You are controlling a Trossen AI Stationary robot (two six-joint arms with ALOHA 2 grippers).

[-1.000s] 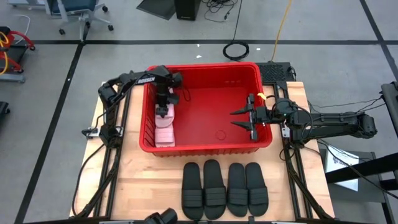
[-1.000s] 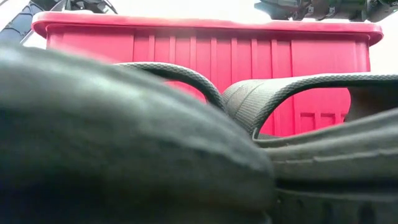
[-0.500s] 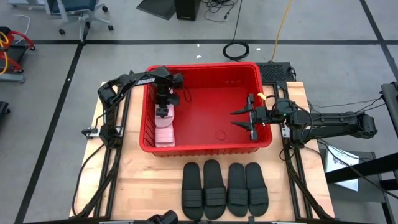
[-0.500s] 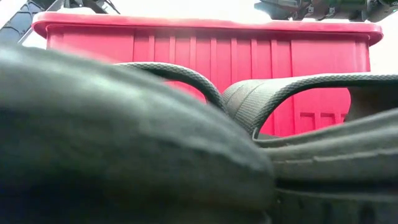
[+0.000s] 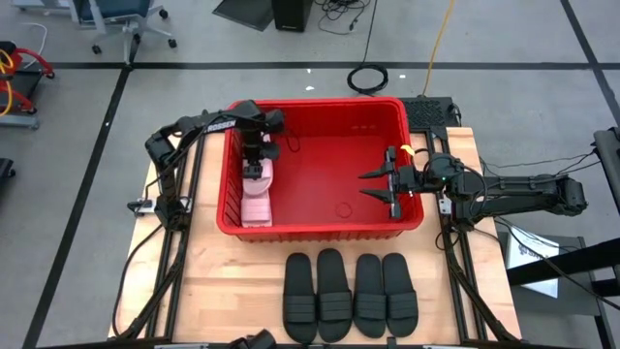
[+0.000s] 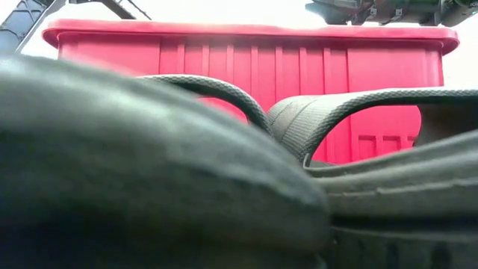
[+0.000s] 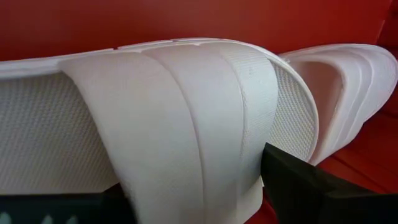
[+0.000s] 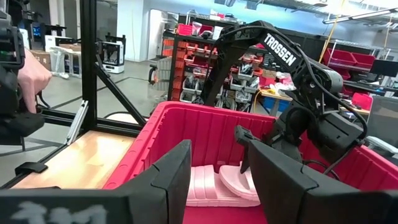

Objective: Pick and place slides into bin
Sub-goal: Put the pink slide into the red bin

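Bin (image 5: pixel 320 231): 1 red plastic tub, centre of the table (image 5: pixel 232 291), thick rim, sloping walls.

Pink slides (image 5: pixel 257 199): 2, inside the bin against its left wall, end to end, one partly overlapping the other. The left wrist view shows one broad ribbed strap (image 7: pixel 186 124) close up, with the second slide (image 7: pixel 348 93) just beyond it.

Black slides (image 5: pixel 351 293): 4, in a row on the table at the bin's near side, soles down, straps up, touching or nearly so. Not yet binned.

Left end effector (image 5: pixel 256 165): down inside the bin over the pink slides, its fingers (image 7: pixel 311 186) straddling the strap of one; whether it grips or has let go, I cannot tell.

Right end effector (image 5: pixel 380 184): hovering over the bin's right half, fingers (image 8: pixel 273 168) spread, empty.

Handling, as judged: the slides look like light moulded foam, springy rather than rigid, with a textured footbed and low risk of damage. The strap is the natural hold, pinched across its arch; a grip on the sole edge would probably flex and slip. With 4 black slides packed close, the outermost one seems easiest to reach first.
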